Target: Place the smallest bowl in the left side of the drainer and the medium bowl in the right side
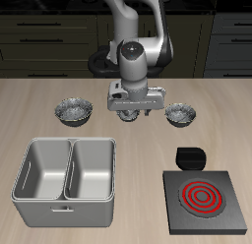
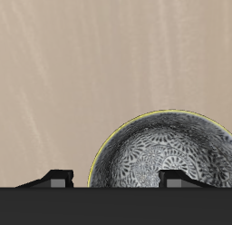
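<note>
1. A pale wood-grain tabletop [image 1: 128, 194] carries everything; dark cabinet fronts [image 1: 44, 36] with drawers line the back of the room.
2. Three shiny grey speckled metal bowls stand in a row toward the back of the tabletop. The widest bowl [image 1: 75, 111] is at one end and the medium bowl [image 1: 180, 114] at the other, well apart from each other.
3. The smallest bowl [image 2: 163, 156] lies between them, mostly hidden in the exterior view beneath the gripper [image 1: 133, 102]. The wrist view shows its rim and its patterned inside.
4. The gripper hangs directly above the smallest bowl. Its fingers [image 2: 181, 178] are spread apart, with nothing pinched between them.
5. The drainer [image 1: 67, 194], a light grey basin with two deep compartments split by a divider, sits nearer the front edge. Both compartments hold nothing.
6. A black stove [image 1: 205, 201] with a red coil stands beside the drainer, apart from it, with a small black object [image 1: 187, 155] just behind it.
</note>
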